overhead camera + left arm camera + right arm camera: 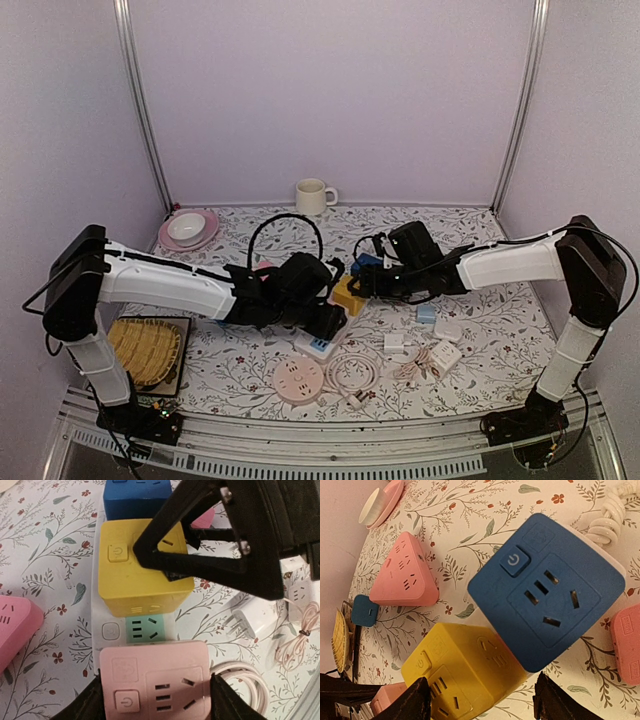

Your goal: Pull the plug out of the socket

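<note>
A white socket strip [107, 630] lies on the flowered cloth with two cube plugs in a row on it, blue [135, 500] and yellow, and a pink [155, 680] one held above it. My left gripper [156, 700] is shut on the pink cube, both fingers flat against its sides. My right gripper [480, 700] straddles the yellow cube [465, 670] from the right, jaws open; one finger [415, 700] is at its corner, while cloth shows before the other. From above, the right gripper [358, 283] meets the yellow cube [347, 296], with the left gripper [325, 322] just in front.
A pink triangular adapter [402, 575] and a small blue adapter [364, 611] lie left of the strip. White adapters [440, 350], a coiled white cable [352, 370] and a round pink strip [298, 380] sit in front. A mug [313, 196] and a pink plate [188, 230] stand at the back.
</note>
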Available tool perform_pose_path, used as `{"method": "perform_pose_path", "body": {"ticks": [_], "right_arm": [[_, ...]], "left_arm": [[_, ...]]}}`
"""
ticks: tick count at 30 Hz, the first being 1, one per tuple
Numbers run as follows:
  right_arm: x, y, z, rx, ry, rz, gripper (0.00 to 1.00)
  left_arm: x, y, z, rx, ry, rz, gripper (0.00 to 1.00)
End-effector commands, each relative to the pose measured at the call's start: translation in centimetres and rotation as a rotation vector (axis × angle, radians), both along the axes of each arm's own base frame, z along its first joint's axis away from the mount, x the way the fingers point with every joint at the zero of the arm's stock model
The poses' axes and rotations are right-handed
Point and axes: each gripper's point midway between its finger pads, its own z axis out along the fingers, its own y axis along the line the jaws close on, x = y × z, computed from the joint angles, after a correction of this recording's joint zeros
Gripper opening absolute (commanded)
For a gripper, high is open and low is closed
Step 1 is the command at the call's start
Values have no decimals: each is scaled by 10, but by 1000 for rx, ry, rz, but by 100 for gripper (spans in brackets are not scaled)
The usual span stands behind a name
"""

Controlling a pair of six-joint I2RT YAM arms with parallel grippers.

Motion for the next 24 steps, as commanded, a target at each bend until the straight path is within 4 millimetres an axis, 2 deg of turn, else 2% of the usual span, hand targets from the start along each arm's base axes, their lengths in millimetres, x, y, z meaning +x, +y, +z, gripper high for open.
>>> {"method": "perform_pose_path", "body": {"ticks": [1, 6, 14, 20, 24], "right_arm": [[-15, -29, -52, -157, 96, -29, 72], [-15, -29, -53, -158, 99, -29, 72], [-16, -30, -54, -159, 99, -28, 72], [-15, -29, -49, -152, 91, -24, 73], [-13, -26, -43, -140, 79, -21, 73]], "left_arm": [[7, -13, 61, -246, -4, -28, 44], [10, -13, 63, -275, 16, -44, 45], [10, -15, 71, -194, -83, -23, 45], [15, 11, 71, -159, -113, 74, 45], [22, 40, 73, -161, -119, 186, 45]]}}
